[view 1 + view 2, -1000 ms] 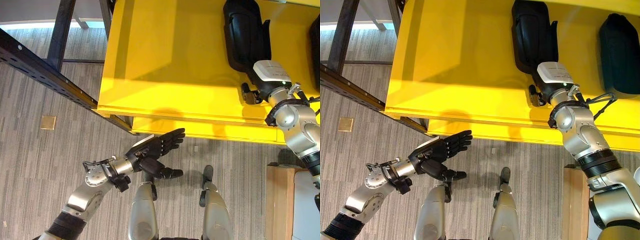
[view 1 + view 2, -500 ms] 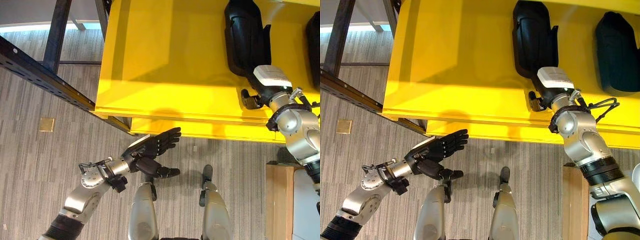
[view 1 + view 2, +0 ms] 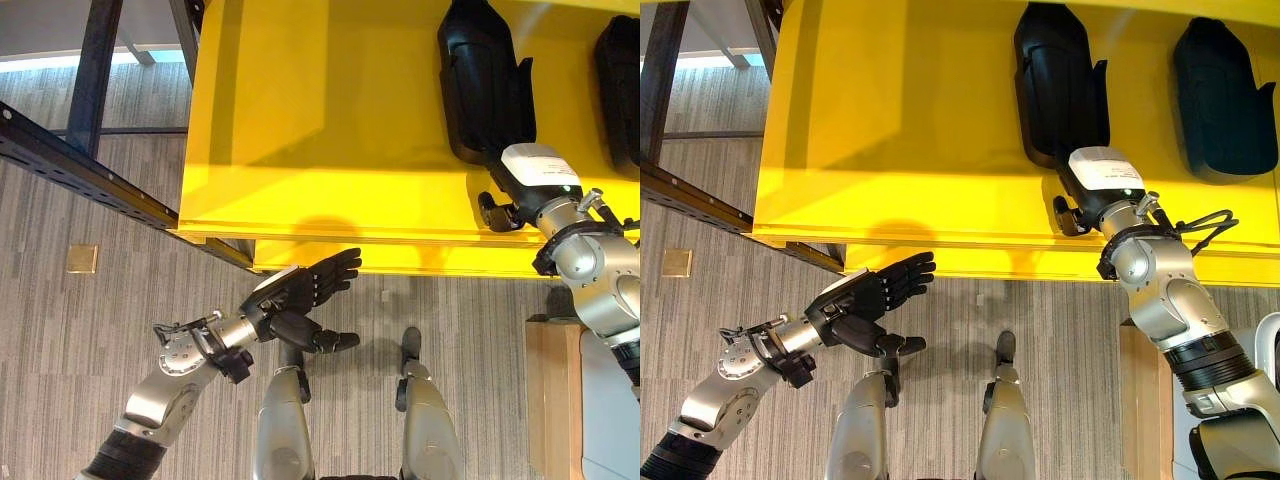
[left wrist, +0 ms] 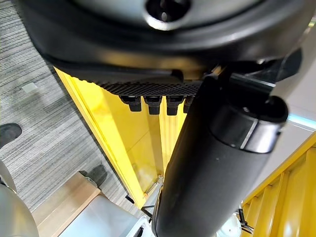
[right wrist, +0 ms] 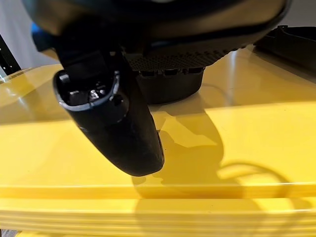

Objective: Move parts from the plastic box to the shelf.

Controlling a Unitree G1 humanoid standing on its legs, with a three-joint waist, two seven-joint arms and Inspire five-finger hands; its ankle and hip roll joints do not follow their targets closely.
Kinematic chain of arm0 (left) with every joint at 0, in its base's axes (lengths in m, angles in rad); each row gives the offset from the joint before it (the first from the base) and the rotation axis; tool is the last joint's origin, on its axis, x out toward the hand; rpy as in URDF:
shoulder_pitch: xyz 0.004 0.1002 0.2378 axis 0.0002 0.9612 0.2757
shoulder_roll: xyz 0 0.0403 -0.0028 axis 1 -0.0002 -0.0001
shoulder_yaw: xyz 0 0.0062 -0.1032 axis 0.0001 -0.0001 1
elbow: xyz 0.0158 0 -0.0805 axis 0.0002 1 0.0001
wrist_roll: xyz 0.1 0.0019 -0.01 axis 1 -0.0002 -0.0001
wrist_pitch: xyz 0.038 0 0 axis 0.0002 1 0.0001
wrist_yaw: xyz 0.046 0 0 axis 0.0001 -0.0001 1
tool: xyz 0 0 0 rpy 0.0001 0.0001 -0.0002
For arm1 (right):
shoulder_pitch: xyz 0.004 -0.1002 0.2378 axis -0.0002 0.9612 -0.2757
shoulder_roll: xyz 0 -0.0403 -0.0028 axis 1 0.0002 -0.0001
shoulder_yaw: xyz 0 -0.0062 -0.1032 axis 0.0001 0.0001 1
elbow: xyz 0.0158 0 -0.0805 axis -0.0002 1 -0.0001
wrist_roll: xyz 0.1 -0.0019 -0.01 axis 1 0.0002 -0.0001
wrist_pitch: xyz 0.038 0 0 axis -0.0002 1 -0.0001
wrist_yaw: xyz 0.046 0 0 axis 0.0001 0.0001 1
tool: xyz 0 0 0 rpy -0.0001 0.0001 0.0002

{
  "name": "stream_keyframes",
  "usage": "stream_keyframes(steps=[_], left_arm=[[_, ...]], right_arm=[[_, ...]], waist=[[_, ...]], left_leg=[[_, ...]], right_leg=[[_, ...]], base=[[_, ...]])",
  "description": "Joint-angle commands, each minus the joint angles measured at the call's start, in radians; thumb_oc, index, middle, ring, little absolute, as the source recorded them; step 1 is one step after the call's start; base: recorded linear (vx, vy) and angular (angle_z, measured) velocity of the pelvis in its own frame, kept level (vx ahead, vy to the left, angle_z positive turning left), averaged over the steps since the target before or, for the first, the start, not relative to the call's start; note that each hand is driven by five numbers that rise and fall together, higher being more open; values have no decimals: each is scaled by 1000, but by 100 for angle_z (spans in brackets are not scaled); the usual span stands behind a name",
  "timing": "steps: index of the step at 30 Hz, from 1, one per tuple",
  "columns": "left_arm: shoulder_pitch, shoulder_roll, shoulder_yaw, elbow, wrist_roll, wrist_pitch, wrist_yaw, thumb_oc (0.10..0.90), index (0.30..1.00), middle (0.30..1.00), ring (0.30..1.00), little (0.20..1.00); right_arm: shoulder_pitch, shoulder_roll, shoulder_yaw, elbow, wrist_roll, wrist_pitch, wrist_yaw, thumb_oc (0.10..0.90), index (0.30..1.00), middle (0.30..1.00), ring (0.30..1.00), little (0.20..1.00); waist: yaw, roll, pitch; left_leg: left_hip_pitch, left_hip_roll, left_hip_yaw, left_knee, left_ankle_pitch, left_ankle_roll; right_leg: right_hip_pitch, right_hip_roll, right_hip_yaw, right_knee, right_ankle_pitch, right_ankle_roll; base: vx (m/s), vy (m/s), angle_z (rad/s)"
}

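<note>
Right now my right hand (image 3: 1095, 190) sits over the front part of the yellow shelf (image 3: 330, 130), at the near end of the black part (image 3: 1060, 80) lying there. From its own wrist view I see the thumb (image 5: 111, 118) hanging down above the yellow surface and the fingers (image 5: 168, 66) reaching toward that part (image 5: 168, 86), but whether they grip it or merely touch it I cannot tell; the fingertips are hidden from me. A second black part (image 3: 1220, 100) lies on the same shelf further to my right, well apart from the first and touched by nothing.

My left hand (image 3: 300, 300) hangs low, below the shelf's front edge and above the grey striped floor (image 3: 90, 340), with its fingers straight, spread slightly and empty, thumb standing apart beneath them. In its wrist view the fingertips (image 4: 153, 102) point toward the shelf's yellow edge (image 4: 123, 143).

A dark metal frame (image 3: 80, 170) runs diagonally at the shelf's left side. At the lower right of the head views stands a wooden-edged surface (image 3: 555, 400), just beside my right arm. A small tan square (image 3: 82, 259) lies on the floor.
</note>
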Motion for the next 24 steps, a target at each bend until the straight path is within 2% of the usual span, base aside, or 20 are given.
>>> stream_keyframes(steps=[1, 7, 10, 14, 20, 24], left_arm=[[65, -2, 44, -148, -49, -91, -41, 900, 1000, 1000, 1000, 1000], [65, -1, 45, -149, -50, -87, -37, 900, 1000, 1000, 1000, 1000], [68, -1, 45, -147, -47, -90, -45, 900, 1000, 1000, 1000, 1000], [62, -4, 41, -147, -53, -88, -28, 900, 1000, 1000, 1000, 1000], [57, -14, 37, -148, -52, -97, -26, 900, 1000, 1000, 1000, 1000], [55, -16, 34, -148, -59, -96, -25, 900, 1000, 1000, 1000, 1000]], right_arm=[[23, -54, -17, -33, -22, -3, -10, 900, 1000, 1000, 1000, 1000], [22, -48, -16, -33, -30, 8, -14, 900, 1000, 1000, 1000, 1000], [28, -44, -18, -26, -9, 2, -55, 900, 1000, 1000, 1000, 1000], [17, -26, -34, -11, -9, -52, -184, 900, 1000, 1000, 1000, 1000], [-10, -7, -70, 2, -77, -127, -340, 900, 1000, 1000, 1000, 1000], [-13, 2, -87, -4, -101, -152, -416, 900, 1000, 1000, 1000, 1000]], waist=[[1, 3, -55], [2, 5, -54], [4, 5, -56], [5, 9, -58], [9, 26, -61], [7, 34, -63]], left_leg=[[51, -49, 41, -98, 3, 71], [52, -52, 40, -98, 3, 71], [55, -52, 41, -101, 3, 71], [54, -54, 38, -98, 0, 73], [51, -64, 31, -93, -5, 75], [51, -68, 29, -92, -8, 74]], right_leg=[[3, 72, -34, 197, -253, -71], [6, 72, -33, 193, -252, -70], [8, 72, -35, 191, -251, -70], [10, 72, -35, 190, -252, -71], [8, 67, -35, 196, -257, -73], [7, 64, -33, 197, -259, -73]], base=[[0, 0, 0], [0, 0, 0], [0, 0, 0], [0, 0, 0], [2, 17, 0], [4, 16, 0]])
